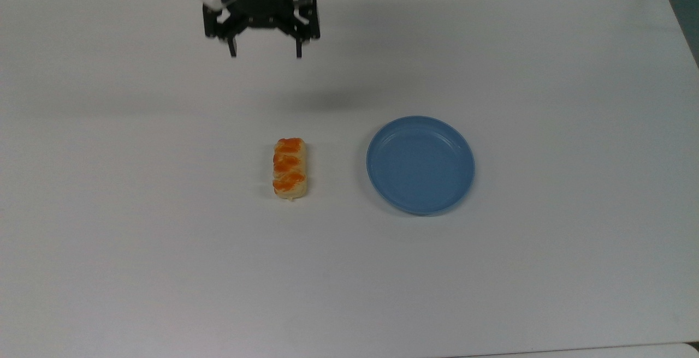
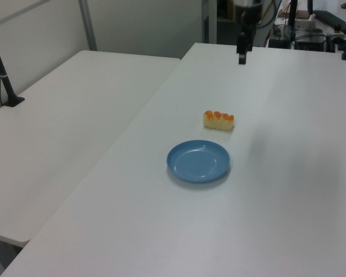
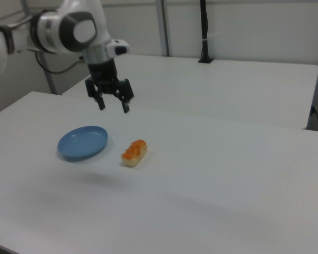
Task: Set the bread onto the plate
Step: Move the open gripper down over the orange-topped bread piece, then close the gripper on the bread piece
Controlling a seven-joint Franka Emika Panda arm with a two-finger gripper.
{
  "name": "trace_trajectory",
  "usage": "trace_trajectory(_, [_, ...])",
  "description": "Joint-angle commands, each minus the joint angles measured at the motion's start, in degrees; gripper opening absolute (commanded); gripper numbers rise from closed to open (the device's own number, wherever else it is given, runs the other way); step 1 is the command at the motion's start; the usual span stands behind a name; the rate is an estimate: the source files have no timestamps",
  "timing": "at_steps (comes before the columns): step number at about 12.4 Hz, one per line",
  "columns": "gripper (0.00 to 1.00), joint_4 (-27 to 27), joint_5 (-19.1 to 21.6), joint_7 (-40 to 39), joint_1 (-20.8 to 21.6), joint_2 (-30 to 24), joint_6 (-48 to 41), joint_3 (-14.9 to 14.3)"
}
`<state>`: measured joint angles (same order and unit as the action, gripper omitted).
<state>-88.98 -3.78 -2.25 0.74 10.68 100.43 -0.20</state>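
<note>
Two things lie on the white counter: the bread and the plate, near each other but apart, bare surface between them. Bread: small oblong loaf, pale yellow sides, three glossy orange-brown bumps along the top; flat on the counter, its long axis toward the top view's upper edge. Plate: round, shallow, smooth blue plastic, raised rim, nothing in it; on the top view's right of the bread. Counter matte and plain, open room on every side of both things; its edges lie well away from them.

Hand hangs in the air, fingers spread wide and pointing down, holding nothing. In the top view it sits above the bread, well apart from it. The right view shows the white arm reaching in from the right view's left, the hand clearly off the surface, and a second white table behind. The left view shows one dark finger edge-on, beyond the bread and plate.
</note>
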Motion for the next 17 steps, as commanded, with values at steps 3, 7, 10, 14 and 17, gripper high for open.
trace_trajectory(3, [1.00,-0.05,0.88,1.88,-0.65,9.52,10.11,-0.24])
trace_trajectory(7, [1.00,-0.31,0.26,4.96,-0.12,16.64,17.41,-0.15])
trace_trajectory(10, [1.00,-0.31,0.08,7.60,0.23,19.37,21.46,0.11])
trace_trajectory(14, [1.00,-0.40,-2.02,10.94,1.46,21.58,22.44,0.46])
trace_trajectory(17, [1.00,-0.49,-2.72,10.95,1.37,21.75,22.44,0.46])
